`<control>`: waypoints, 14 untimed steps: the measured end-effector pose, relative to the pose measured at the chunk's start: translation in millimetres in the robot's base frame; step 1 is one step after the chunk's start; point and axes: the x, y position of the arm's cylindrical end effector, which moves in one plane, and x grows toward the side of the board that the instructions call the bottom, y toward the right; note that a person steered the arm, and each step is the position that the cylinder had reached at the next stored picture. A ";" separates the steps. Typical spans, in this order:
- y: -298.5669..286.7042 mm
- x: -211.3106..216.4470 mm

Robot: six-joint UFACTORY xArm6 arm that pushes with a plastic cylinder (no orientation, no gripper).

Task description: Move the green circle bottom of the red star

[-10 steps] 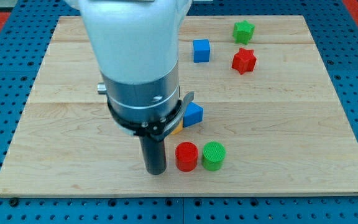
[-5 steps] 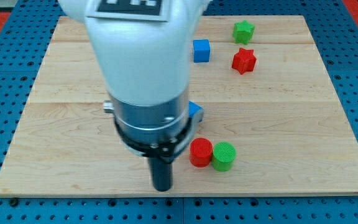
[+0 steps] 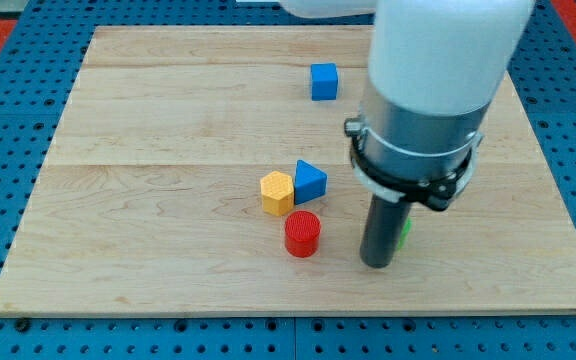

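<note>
My tip (image 3: 377, 263) rests on the board near the view's bottom, right of centre. The green circle (image 3: 405, 229) is almost wholly hidden behind the rod; only a thin green sliver shows at the rod's right side, just above the tip. The red circle (image 3: 302, 234) lies to the tip's left, apart from it. The red star is hidden behind the arm's body.
A yellow hexagon (image 3: 277, 193) and a blue triangle (image 3: 310, 181) sit together above the red circle. A blue cube (image 3: 323, 81) lies near the view's top. The wooden board (image 3: 118, 200) ends at the blue pegboard table on all sides.
The arm has swung from the view's left of the two circles to the right of the red one only. The red circle has slid a little left; the green circle has moved right and is now behind the rod.
</note>
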 end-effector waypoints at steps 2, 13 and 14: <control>68.6 -44.9; -20.7 15.4; -85.8 27.4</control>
